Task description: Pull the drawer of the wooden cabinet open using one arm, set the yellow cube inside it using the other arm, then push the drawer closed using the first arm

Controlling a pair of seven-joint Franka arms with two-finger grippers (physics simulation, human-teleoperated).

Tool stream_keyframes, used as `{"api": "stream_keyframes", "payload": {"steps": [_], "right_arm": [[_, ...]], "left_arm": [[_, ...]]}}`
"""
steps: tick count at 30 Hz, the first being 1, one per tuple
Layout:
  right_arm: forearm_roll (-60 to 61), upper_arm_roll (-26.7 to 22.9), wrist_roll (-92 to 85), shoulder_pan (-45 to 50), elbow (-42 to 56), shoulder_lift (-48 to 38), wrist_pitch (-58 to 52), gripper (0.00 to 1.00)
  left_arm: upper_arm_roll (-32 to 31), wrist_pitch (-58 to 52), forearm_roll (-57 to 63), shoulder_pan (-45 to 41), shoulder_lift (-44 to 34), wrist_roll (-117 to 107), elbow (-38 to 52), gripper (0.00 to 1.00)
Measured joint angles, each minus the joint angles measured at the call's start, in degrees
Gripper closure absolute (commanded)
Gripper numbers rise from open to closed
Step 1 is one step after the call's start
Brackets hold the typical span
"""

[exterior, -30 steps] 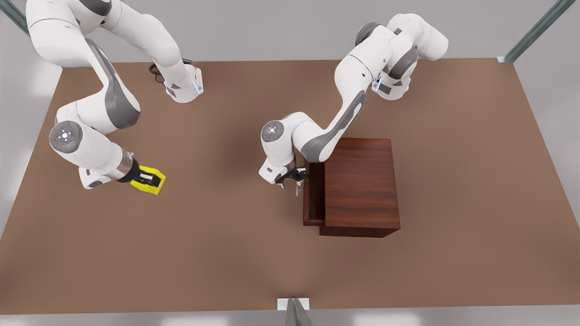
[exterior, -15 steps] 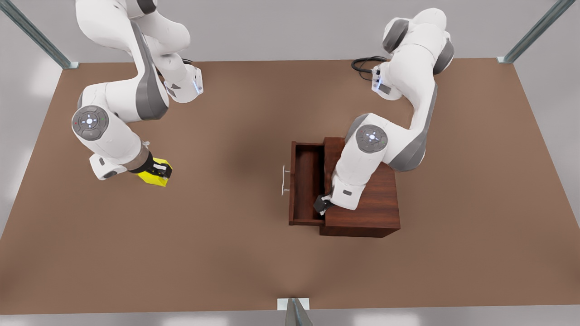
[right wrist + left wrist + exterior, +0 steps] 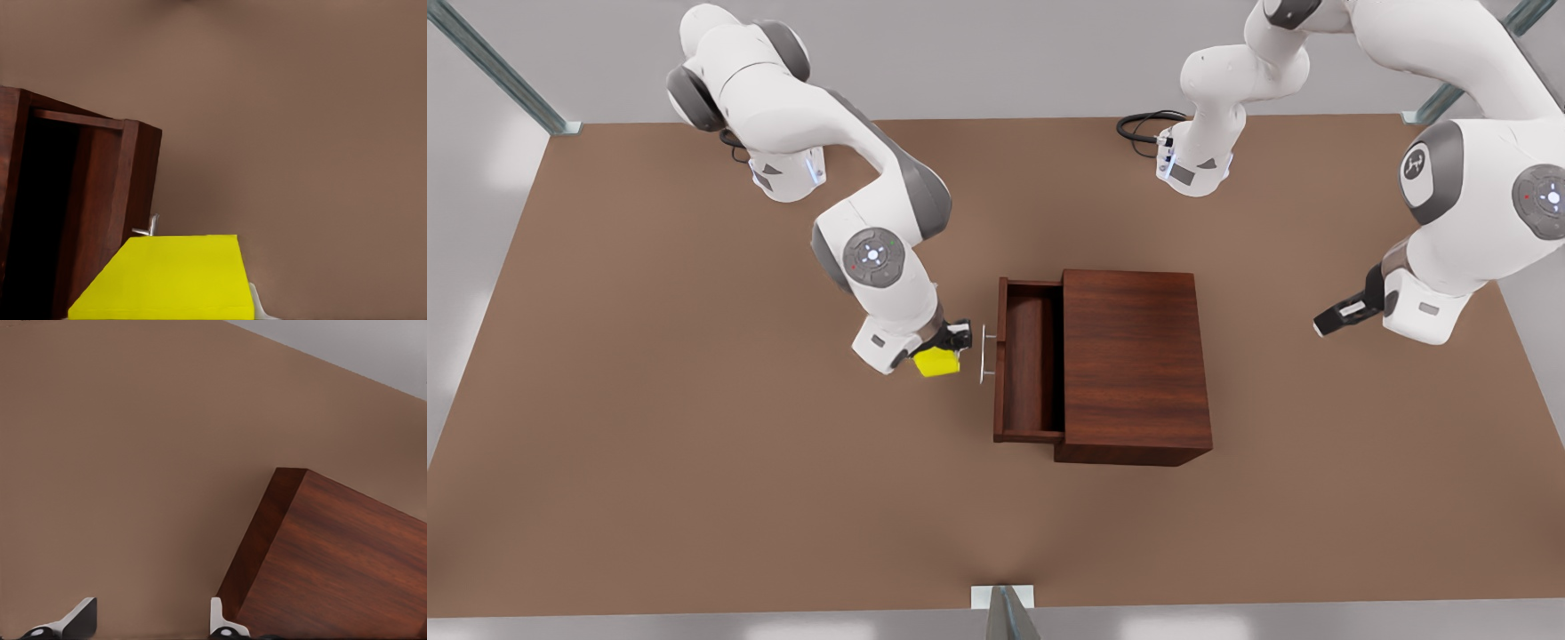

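Note:
The wooden cabinet [image 3: 1134, 356] stands mid-table with its drawer [image 3: 1030, 356] pulled out toward the front view's left, silver handle [image 3: 983, 353] in front. My right gripper [image 3: 947, 345] is shut on the yellow cube [image 3: 936, 362], held just outside the handle. The right wrist view has the cube [image 3: 167, 277] close up, with the open drawer [image 3: 80, 200] and handle [image 3: 150, 227] beyond it. My left gripper [image 3: 1332, 320] hangs open and holds nothing at the front view's right, away from the cabinet. In the left wrist view its fingers [image 3: 83, 617] are spread, facing the cabinet [image 3: 333, 560].
The brown table [image 3: 694, 462] spreads wide around the cabinet. Both arm bases [image 3: 787, 173] sit along the far edge, with a black cable [image 3: 1138, 129] by one. Metal frame posts [image 3: 489, 67] stand at the corners.
The drawer slid further open. My left gripper let go of the handle, passed over the cabinet and swung out to the front view's right. My right gripper carried the cube up to the drawer front.

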Motion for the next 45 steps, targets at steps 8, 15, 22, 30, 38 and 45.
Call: {"api": "stream_keyframes", "payload": {"steps": [8, 15, 22, 30, 38, 45], "right_arm": [[-0.1, -1.7, 10.6, 10.6, 7.8, 9.0, 4.2, 0.49], [-0.1, -3.2, 18.2, 12.4, 8.3, 12.7, 7.1, 0.46], [-1.2, -3.7, 23.2, 12.4, 7.9, 12.6, 7.7, 0.00], [-4.3, -3.8, 17.2, -15.4, -11.6, -19.6, -1.2, 0.00], [-4.0, -3.0, 1.2, -25.1, -10.5, -16.3, -8.2, 0.00], [-4.0, -2.4, -8.3, -24.6, -10.1, -16.1, -9.9, 0.00]], "left_arm": [[-0.1, -0.5, -6.3, -7.1, 2.6, -5.3, -0.2, 0.79], [-0.1, 2.9, -15.0, -11.3, 5.2, -22.8, 0.3, 0.79], [-0.2, 6.7, -17.3, -15.3, 6.5, -39.5, 0.6, 0.79], [-0.2, 19.4, -19.1, -28.1, 12.7, -59.4, 1.5, 0.79], [0.2, 40.0, -10.5, -41.0, 27.4, -81.5, 5.8, 0.79], [0.2, 45.7, -5.4, -43.9, 32.5, -94.9, 5.3, 0.79]]}}
